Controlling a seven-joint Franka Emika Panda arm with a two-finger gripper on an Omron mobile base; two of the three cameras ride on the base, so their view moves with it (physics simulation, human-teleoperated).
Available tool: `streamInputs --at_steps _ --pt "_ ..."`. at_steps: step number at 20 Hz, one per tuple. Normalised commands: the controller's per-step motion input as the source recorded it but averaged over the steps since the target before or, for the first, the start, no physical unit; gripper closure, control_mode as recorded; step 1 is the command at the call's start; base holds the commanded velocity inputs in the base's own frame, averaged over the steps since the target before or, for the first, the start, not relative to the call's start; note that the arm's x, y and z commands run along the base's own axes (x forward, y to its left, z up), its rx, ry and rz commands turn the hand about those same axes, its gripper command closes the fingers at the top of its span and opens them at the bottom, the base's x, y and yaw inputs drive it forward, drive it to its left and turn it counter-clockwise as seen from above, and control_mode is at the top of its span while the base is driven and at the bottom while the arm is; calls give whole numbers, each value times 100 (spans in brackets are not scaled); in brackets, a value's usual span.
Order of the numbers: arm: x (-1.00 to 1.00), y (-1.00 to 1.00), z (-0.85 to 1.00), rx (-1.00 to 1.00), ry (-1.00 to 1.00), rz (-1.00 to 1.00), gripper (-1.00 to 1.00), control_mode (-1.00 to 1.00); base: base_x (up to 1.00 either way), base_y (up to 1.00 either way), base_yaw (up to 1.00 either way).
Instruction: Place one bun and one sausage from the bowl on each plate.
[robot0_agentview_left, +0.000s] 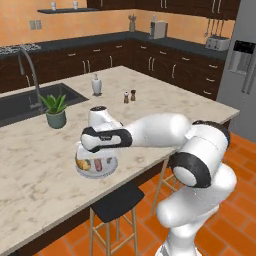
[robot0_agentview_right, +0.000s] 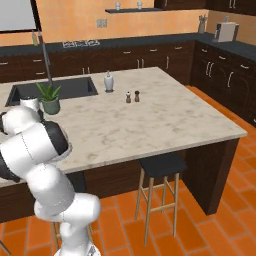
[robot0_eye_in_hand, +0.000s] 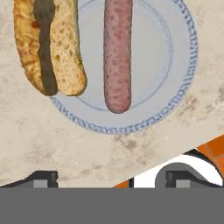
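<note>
Bun and sausage laid on grey-white plate

Gripper (robot0_eye_in_hand: 107, 179) of mine hangs above the pale grey-white plate (robot0_eye_in_hand: 175, 83), which sits near the counter's front edge. My two dark finger tips stand far apart at the bottom of the hand view, with nothing between them, so I judge the jaws wide open and empty. On the plate the sausage (robot0_eye_in_hand: 117, 57) lies straight along the middle, resting free. Beside it the bun (robot0_eye_in_hand: 48, 48), split with a dark filling, lies partly over the plate's rim onto the marble counter (robot0_eye_in_hand: 52, 140).

What could go wrong: the bun overhangs the rim, so a brush from my fingers as I lift away might tip it off the plate. The plate is close to the counter edge, and a knock could push it toward the orange floor.

Around me, in the left base view, a potted plant (robot0_agentview_left: 55, 111), a white soap dispenser (robot0_agentview_left: 96, 84) and two small shakers (robot0_agentview_left: 129, 96) stand well apart from the plate. My own forearm covers much of the plate there
</note>
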Motion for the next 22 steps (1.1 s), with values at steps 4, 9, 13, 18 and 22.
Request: streamInputs --at_steps 4,9,13,18,22 --pt "-100 -94 96 28 -29 -12 -100 -100 0 0 0" --pt "-100 -48 100 21 -33 -26 -100 -100 0 0 0" --pt "-99 -1 100 10 -27 -14 -100 -100 0 0 0" --pt "-92 0 91 0 -55 -2 -100 -100 0 0 0" --pt "-11 1 2 1 -10 0 -100 -100 0 0 0"
